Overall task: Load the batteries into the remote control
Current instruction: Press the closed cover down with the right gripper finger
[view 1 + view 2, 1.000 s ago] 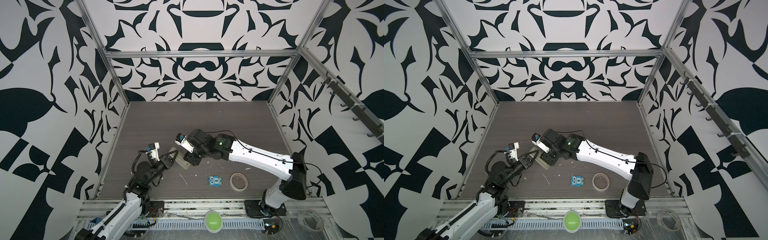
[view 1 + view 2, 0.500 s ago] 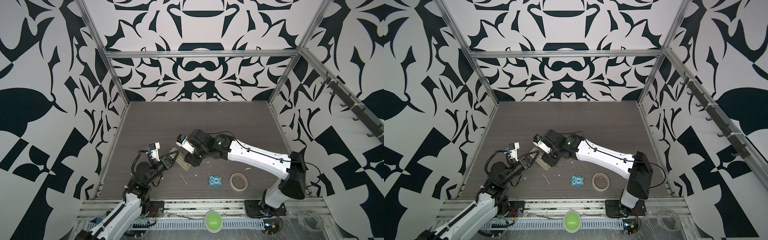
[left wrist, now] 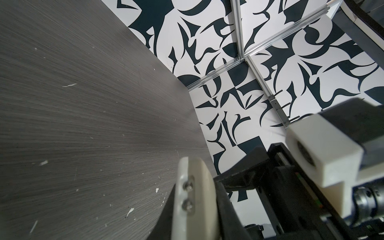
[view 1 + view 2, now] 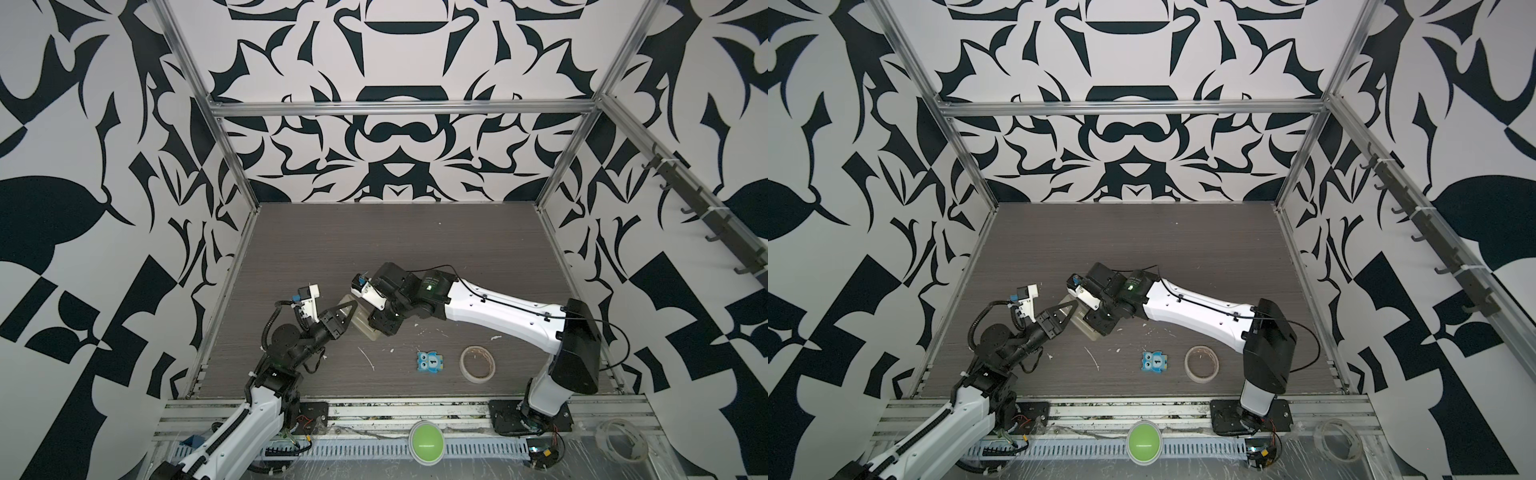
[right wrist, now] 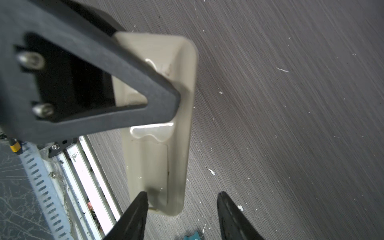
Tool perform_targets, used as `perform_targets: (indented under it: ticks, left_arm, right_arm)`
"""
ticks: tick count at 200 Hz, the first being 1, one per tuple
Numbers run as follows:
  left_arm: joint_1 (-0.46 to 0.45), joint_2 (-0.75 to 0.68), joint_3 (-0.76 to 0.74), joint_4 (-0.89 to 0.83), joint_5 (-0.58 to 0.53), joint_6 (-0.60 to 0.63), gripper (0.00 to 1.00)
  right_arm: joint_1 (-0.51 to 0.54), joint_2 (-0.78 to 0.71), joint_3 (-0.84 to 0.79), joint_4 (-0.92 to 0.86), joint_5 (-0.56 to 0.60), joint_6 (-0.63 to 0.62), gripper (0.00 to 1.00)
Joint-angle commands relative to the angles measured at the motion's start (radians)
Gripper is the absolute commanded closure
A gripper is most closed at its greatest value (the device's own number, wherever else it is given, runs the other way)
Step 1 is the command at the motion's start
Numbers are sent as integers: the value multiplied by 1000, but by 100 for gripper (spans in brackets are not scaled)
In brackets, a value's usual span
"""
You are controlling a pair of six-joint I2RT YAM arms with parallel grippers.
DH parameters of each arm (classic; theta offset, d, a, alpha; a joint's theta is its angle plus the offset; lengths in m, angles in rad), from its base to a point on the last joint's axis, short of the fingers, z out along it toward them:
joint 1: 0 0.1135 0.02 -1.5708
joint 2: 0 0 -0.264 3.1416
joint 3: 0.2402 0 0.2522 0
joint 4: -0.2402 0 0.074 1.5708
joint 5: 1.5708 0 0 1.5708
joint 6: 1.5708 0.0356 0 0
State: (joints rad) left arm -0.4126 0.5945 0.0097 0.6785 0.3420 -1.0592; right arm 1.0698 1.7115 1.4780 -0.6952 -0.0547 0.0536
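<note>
Left of the table's centre, nearer the front edge than the back: the remote control is sitting between the two arms, plain off-white back facing up. Whether its lower end is resting on the table is not clear.

The left gripper is clamping the remote through its thickness near one end. In the right wrist view its dark triangular jaw is lying over the back of the casing, with the jaws closed on it.

The right gripper is hanging at the remote's other end with its jaws parted and holding nothing. One fingertip is touching or nearly touching the end of the battery cover panel, and the other is standing apart over bare table.

The cover's seam is showing as a full rectangle, so the compartment is probably shut. The batteries are not showing in any view.

Handling, as a judgement:
- The casing is looking light, rigid and glossy, so it is likely slippery under narrow jaws.
- The best hold is across the front and back faces, away from the cover, as the left jaws are doing.
- The cover is thin and probably clips in, so a sliding push at its end is safer than prying.

A blue owl tile, a tape roll and white scraps are lying toward the front edge, clear of the work.
</note>
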Motion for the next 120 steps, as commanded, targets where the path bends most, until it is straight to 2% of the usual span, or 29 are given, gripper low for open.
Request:
perform_targets:
  ticks: [1, 120]
  left_arm:
    - [-2, -11, -33, 70, 11, -17, 100]
    - [-3, 49, -25, 158, 37, -45, 100]
  right_arm:
    - [-5, 6, -13, 16, 47, 8, 43]
    - [-42, 75, -58, 112, 2, 15, 44]
